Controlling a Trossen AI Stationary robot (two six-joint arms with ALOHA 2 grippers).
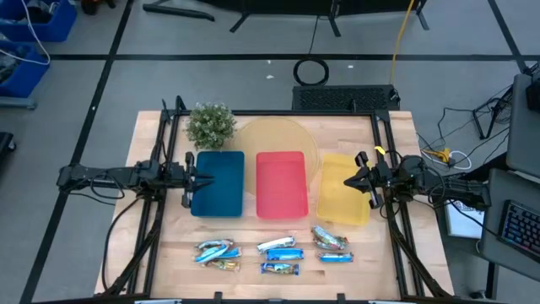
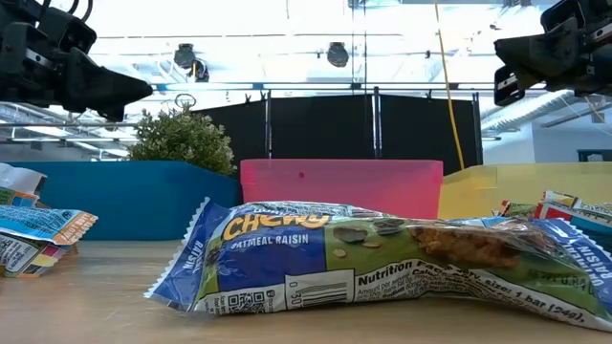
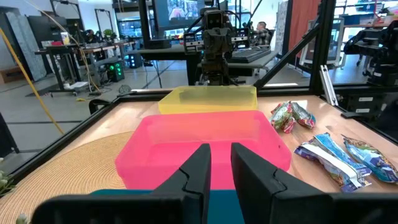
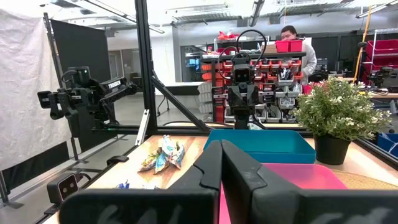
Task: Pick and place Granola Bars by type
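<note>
Several granola bars lie flat along the table's near edge, some blue-and-white, some silvery with brown. One blue Chewy bar fills the low view. Others show in the wrist views. My left gripper hovers over the blue tray's left edge, its fingers a narrow gap apart. My right gripper hovers shut over the yellow tray. Both are raised and hold nothing.
A red tray sits between the blue and yellow ones. A round woven mat lies under their far ends, with a potted plant at the far left. Black frame rails run along the table's left and right sides. A person is in the room beyond.
</note>
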